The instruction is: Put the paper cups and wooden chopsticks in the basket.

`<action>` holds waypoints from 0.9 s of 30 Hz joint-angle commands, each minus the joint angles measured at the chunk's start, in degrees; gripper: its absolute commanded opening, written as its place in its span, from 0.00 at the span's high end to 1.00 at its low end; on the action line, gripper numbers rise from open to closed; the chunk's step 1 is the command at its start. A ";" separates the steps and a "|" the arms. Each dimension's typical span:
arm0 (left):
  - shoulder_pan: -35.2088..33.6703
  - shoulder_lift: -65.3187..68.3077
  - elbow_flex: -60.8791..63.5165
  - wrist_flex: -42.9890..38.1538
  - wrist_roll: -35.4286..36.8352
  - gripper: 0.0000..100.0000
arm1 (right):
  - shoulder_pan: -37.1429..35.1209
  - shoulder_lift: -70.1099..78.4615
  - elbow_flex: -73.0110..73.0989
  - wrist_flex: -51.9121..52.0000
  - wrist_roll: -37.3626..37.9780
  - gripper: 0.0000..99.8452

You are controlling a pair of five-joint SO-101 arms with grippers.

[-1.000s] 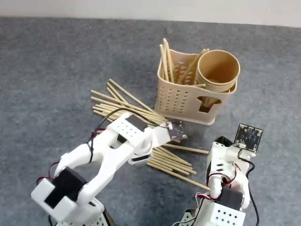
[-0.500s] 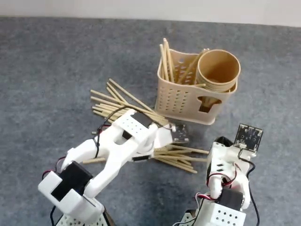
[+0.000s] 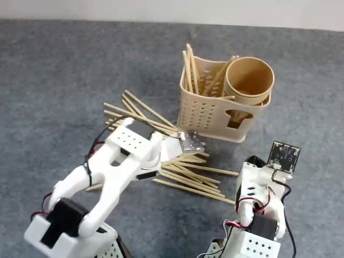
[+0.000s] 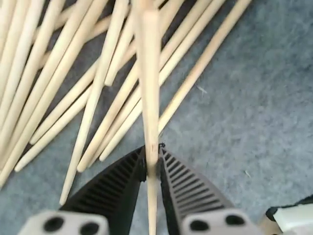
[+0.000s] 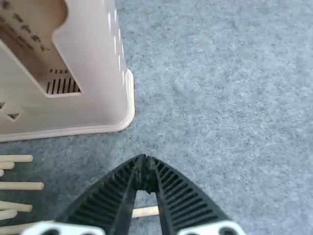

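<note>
Loose wooden chopsticks lie in a fanned pile on the grey carpet, left of and in front of the beige basket. Stacked paper cups stand in the basket's right half, and several chopsticks lean in its left half. My left gripper hangs over the pile near the basket's front corner. In the left wrist view it is shut on one chopstick that points away over the pile. My right gripper is shut on nothing, low over the carpet in front of the basket.
The right arm sits folded at the front right, its camera board close to the basket's front right corner. Chopstick ends lie beside the right gripper. Open grey carpet stretches to the left and behind.
My left gripper has pulled back to the left and slightly away from the front edge, now gripping a chopstick. The front chopsticks of the pile have shifted and fanned out. The right arm has stayed still.
</note>
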 commanded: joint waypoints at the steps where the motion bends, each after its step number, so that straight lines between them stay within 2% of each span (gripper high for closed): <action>1: -3.03 -5.32 0.04 0.70 -0.70 0.96 | -0.84 -0.75 6.99 -0.22 0.09 0.99; 5: -5.49 -9.71 -0.04 0.70 -0.62 0.96 | -0.84 -0.75 6.99 -0.22 0.09 0.99; 9: -5.14 -16.31 -1.19 2.29 0.09 0.96 | -0.84 -0.75 6.99 -0.22 0.09 0.99; 17: -5.05 -26.95 -12.44 5.19 9.76 0.99 | -0.84 -0.75 6.99 -0.22 0.09 0.99; 27: -4.18 -27.30 -29.05 4.66 25.49 0.99 | -0.84 -0.75 6.99 -0.22 0.09 0.99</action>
